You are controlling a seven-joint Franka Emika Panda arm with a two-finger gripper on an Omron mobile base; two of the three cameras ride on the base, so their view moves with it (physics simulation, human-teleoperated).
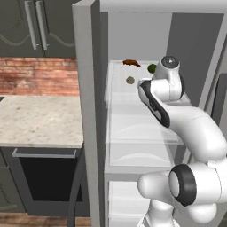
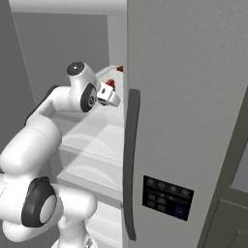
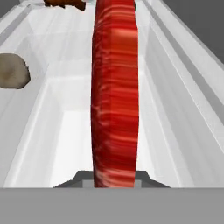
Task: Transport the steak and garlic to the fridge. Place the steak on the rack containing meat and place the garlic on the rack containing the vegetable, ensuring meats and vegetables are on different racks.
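The fridge (image 1: pixel 86 111) stands open and my arm reaches onto one of its upper white racks (image 1: pixel 133 95). My gripper (image 3: pixel 114 178) is shut on the steak (image 3: pixel 114 87), a bright-red slab held edge-on above the rack. In the right base view the steak (image 2: pixel 110 83) pokes out of the gripper (image 2: pixel 109 93). The garlic (image 1: pixel 130 80), an olive-tan lump, lies on the same rack, left of the steak in the hand view (image 3: pixel 13 71). A brown-red piece of meat (image 1: pixel 131 62) and the green vegetable (image 1: pixel 152 68) sit at the rack's back.
The grey fridge door (image 2: pixel 193 97) with its dark handle (image 2: pixel 130 164) and dispenser panel (image 2: pixel 167 197) stands close on the arm's right. A stone counter (image 1: pixel 40 119) over a black oven (image 1: pixel 44 177) lies left of the fridge. Lower racks (image 1: pixel 137 133) sit beneath the arm.
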